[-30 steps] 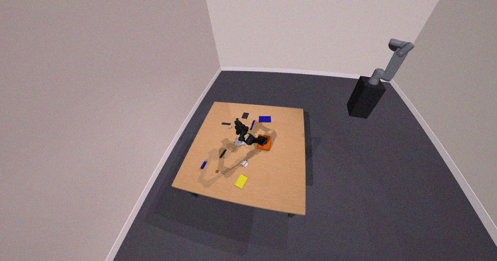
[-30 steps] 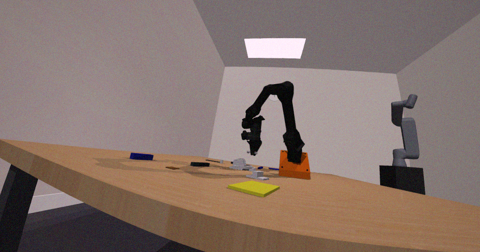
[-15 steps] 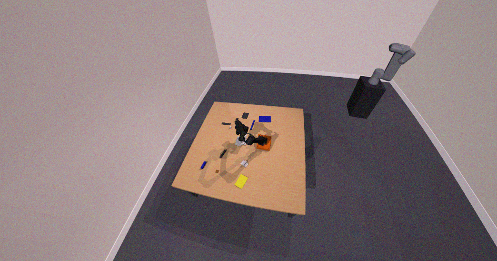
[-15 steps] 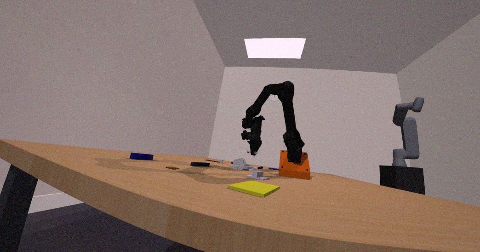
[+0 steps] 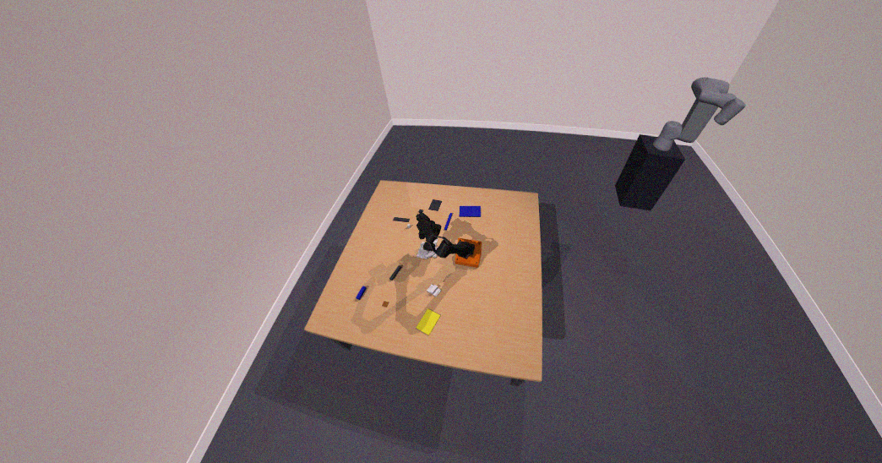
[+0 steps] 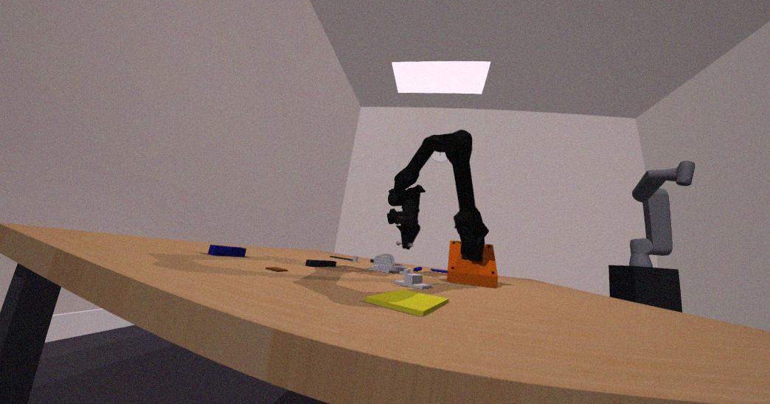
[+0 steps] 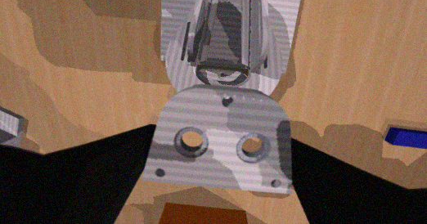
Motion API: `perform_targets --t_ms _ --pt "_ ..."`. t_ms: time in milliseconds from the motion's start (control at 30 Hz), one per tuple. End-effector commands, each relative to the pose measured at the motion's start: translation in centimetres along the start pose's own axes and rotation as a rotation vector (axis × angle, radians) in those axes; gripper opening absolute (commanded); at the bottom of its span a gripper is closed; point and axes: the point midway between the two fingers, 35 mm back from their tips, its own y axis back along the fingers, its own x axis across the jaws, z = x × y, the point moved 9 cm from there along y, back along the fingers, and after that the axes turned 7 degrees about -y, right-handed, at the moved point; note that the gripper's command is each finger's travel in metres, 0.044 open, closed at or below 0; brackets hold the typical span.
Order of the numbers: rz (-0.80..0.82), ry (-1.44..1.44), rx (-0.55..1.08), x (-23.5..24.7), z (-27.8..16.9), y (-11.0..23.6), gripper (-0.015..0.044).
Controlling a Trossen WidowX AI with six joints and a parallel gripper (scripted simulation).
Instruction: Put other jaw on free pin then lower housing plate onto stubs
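My gripper [image 6: 408,245] [image 7: 220,138] is shut on the housing plate [image 7: 221,118], a grey plate with two round holes and one rounded edge. The black fingers grip its left and right sides. It hangs above the table. The grey gear base [image 5: 422,252] [image 6: 383,264] [image 7: 294,12] stands on the table below the plate. In the wrist view two upright jaws, left [image 7: 201,14] and right [image 7: 261,22], stand roughly side by side on it. The plate covers the base's near part. The pins and gear teeth are not clear enough to tell whether both jaws are seated or meshed.
A small grey part [image 5: 433,290] [image 6: 414,279] [image 7: 8,124] lies to one side, a blue bar [image 5: 449,220] [image 7: 409,138] to the other. My arm's orange mount [image 5: 467,261] [image 6: 473,279], a yellow slab [image 5: 428,322] [image 6: 406,301] and a black bar [image 5: 395,273] [image 6: 320,263] are around it.
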Motion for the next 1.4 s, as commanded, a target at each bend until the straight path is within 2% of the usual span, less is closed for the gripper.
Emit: perform_targets --t_ms 0,1367 --pt "-0.004 0.004 0.000 0.1 0.0 0.0 0.0351" --pt "-0.001 0.005 0.000 0.1 -0.1 -6.0 0.0351"
